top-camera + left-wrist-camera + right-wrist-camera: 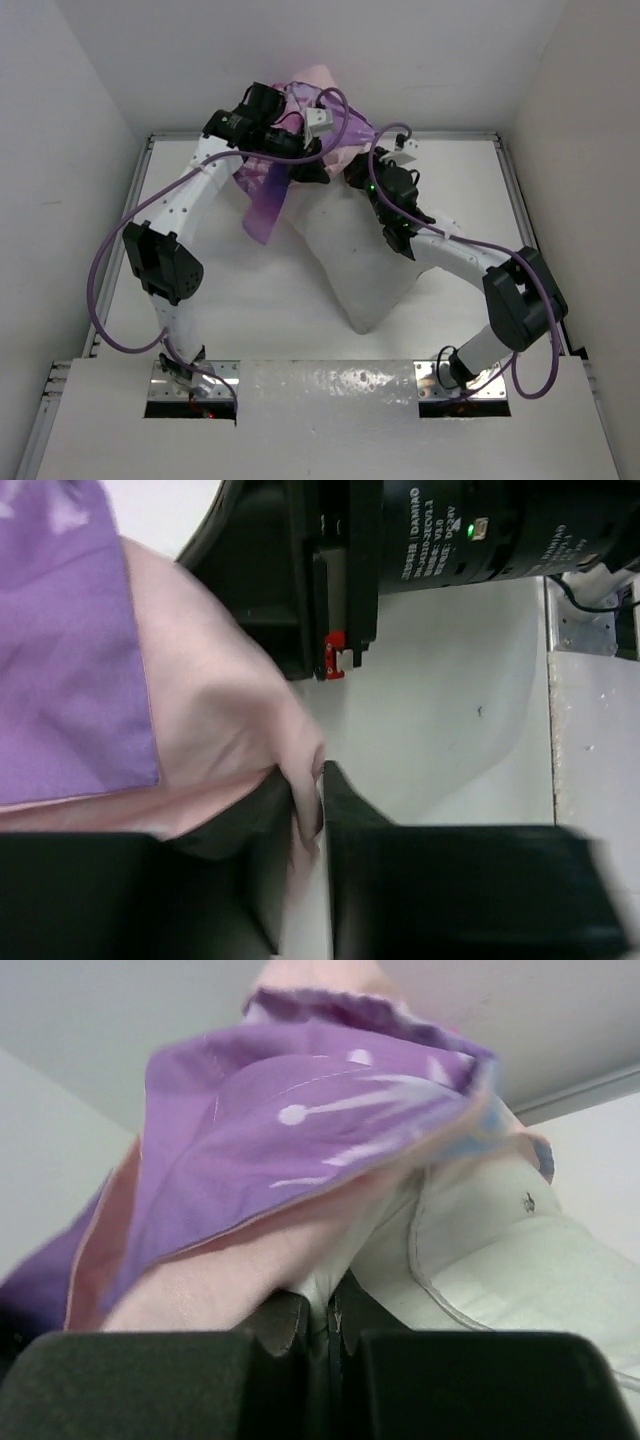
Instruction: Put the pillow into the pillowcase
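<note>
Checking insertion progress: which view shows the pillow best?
Top external: most of the pillow shows on the table, its far end hidden under the case. Right wrist shows only a seamed white corner under the case. Left wrist: a white surface, maybe the pillow; cannot tell.

We count one pillow (pixel 360 270), one pillowcase (pixel 265 195) and one table (pixel 250 300). We count two arms, a left arm (pixel 185 205) and a right arm (pixel 465 255), and two grippers, a left gripper (pixel 322 790) and a right gripper (pixel 328 1310).
</note>
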Controlling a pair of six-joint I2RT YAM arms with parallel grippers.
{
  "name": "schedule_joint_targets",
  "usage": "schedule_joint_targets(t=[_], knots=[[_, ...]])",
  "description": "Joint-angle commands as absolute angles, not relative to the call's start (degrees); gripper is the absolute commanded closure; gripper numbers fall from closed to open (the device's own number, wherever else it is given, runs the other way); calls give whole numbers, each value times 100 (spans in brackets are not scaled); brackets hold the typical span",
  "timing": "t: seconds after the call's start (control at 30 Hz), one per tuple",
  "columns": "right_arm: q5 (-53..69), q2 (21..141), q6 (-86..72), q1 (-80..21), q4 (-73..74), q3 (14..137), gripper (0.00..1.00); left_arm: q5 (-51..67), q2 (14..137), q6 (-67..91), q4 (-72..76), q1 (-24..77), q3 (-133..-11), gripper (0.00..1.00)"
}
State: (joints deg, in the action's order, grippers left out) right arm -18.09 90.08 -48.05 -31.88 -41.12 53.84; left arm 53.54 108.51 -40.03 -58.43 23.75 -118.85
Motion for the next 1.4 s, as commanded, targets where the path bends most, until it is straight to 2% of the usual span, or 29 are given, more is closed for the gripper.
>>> schedule_joint_targets(t=[0.0, 0.03, 0.07, 0.1, 0.13, 0.17, 0.2, 0.3, 0.47, 0.57, 0.63, 0.67, 0.7, 0.73, 0.77, 0.8, 0.83, 0.93, 0.97, 1.03, 1.2, 1.37], knots=[[-2627, 8886, -5107, -3190, -4489, 5677, 100, 5248, 10652, -3534, -5546, 2584, -11716, 80], [-2724, 8877, -5063, -3182, -4117, 5721, 93, 5151, 10644, -3490, -5485, 2575, -11690, 76], [-2881, 8868, -5036, -3173, -3774, 5765, 67, 4889, 10644, -3298, -5328, 2558, -11663, 65], [-2813, 8877, -5010, -3138, -3101, 5809, 49, 4748, 10644, -3192, -5248, 2549, -11637, 60], [-2586, 8877, -4888, -2964, -2781, 5914, 33, 4650, 10644, -3130, -5195, 2523, -11628, 56], [-2288, 8886, -4800, -2840, -2473, 5993, 19, 4536, 10644, -3042, -5151, 2444, -11645, 46], [-1746, 8894, -4686, -2708, -1617, 6099, 1, 4553, 10644, -3032, -5176, 2374, -11680, 42], [-1617, 8842, -3889, -2224, 409, 6766, 1, 4676, 10608, -3024, -5352, 2014, -11969, 27], [-2110, 8052, -2428, -2197, 1589, 6549, 1, 4158, 10363, -2909, -5475, 1442, -11988, 4], [-1707, 7630, -1908, -2206, 2063, 6513, 2, 3929, 10205, -2936, -5537, 1170, -11743, 0], [-1085, 7419, -1679, -2206, 2310, 6486, 35, 3737, 10108, -2874, -5397, 1002, -11383, 0], [-916, 7383, -1653, -2206, 2390, 6495, 56, 3614, 10099, -2900, -5362, 1002, -11286, 3], [-810, 7365, -1705, -2223, 2443, 6513, 76, 3482, 10099, -2961, -5344, 1002, -11102, 8], [-669, 7357, -1757, -2241, 2522, 6521, 86, 3298, 10099, -3075, -5326, 993, -11005, 20], [-607, 7365, -1740, -2337, 2531, 6548, 82, 3235, 10090, -3120, -5309, 1002, -10812, 25], [-580, 7374, -1705, -2425, 2523, 6548, 71, 3173, 10090, -3155, -5265, 993, -10715, 27], [-606, 7391, -1644, -2548, 2479, 6548, 44, 3138, 10099, -3207, -5239, 1002, -10601, 26], [-773, 7523, -1302, -3259, 2365, 6592, 16, 3417, 10203, -3190, -5168, 1011, -10319, 18], [-869, 7576, -1231, -3600, 2347, 6627, 2, 3576, 10239, -3199, -5194, 1037, -10257, 16], [-1115, 7751, -1195, -3849, 2251, 6618, 1, 3962, 10309, -3356, -5317, 1195, -10169, 13], [-2115, 8041, -1388, -4148, 1952, 6276, 1, 3990, 10397, -3647, -5379, 1993, -9870, 7], [-2855, 8270, -1677, -4148, 1523, 5619, 1, 3964, 10721, -2938, -4468, 2074, -9380, 6]])
